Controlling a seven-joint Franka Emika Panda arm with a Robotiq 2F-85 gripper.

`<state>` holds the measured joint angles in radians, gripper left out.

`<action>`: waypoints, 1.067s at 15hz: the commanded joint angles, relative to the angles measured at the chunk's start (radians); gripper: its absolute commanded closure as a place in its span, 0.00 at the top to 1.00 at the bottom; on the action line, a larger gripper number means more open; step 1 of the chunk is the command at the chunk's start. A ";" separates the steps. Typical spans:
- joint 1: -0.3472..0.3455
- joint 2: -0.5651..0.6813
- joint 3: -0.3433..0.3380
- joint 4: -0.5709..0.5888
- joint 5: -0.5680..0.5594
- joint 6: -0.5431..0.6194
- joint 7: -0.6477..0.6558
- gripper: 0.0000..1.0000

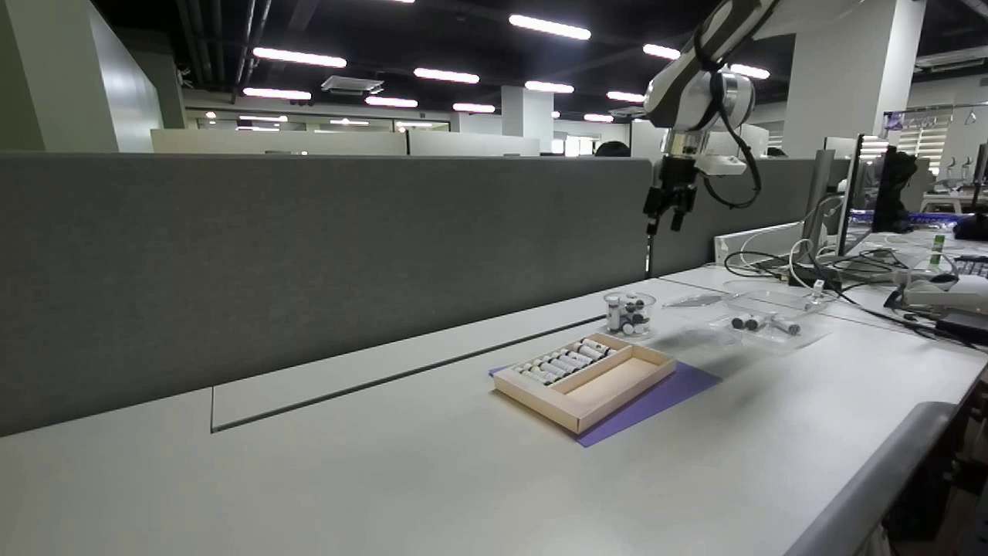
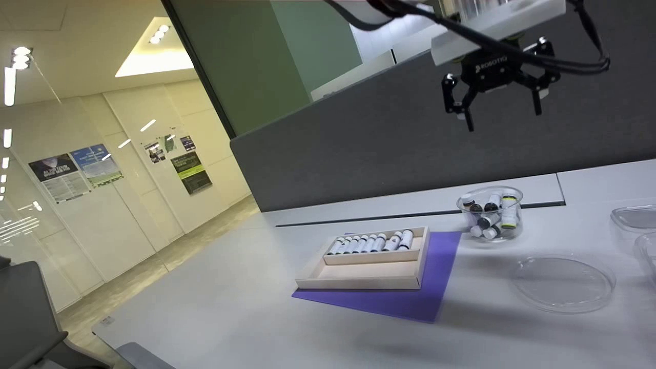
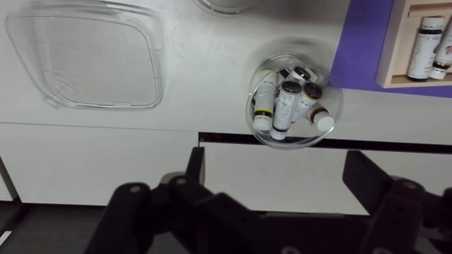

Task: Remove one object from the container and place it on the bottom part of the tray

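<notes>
The container (image 2: 516, 225) is a clear round bowl holding several small white-labelled bottles (image 3: 265, 95). It also shows in an exterior view (image 1: 650, 315) and in the wrist view (image 3: 296, 144). The tray (image 2: 359, 283) is light tan wood. A row of several similar bottles (image 2: 372, 242) lies in its rear compartment, and its wide front compartment shows bare wood. The tray also shows in an exterior view (image 1: 540, 403), and partly at the wrist view's right edge (image 3: 390, 53). My gripper (image 2: 504, 117) is open and hangs well above the container, with nothing between its fingers (image 3: 273, 157).
A purple sheet (image 2: 441, 277) lies under the tray. A clear round lid (image 2: 564, 284) lies near the container. A clear square lid or box (image 3: 95, 63) is beside them. A clear box with bottles (image 1: 764, 323), cables and a monitor stand farther along. A grey partition (image 1: 386, 255) borders the desk.
</notes>
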<state>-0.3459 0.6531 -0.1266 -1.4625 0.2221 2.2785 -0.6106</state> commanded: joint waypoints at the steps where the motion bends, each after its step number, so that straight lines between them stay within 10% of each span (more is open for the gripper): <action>1: -0.006 0.095 0.022 0.075 -0.065 -0.015 0.075 1.00; 16: 0.004 0.292 0.081 0.240 -0.148 -0.032 0.132 1.00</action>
<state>-0.3420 0.8810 -0.0584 -1.3279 0.0967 2.2850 -0.5379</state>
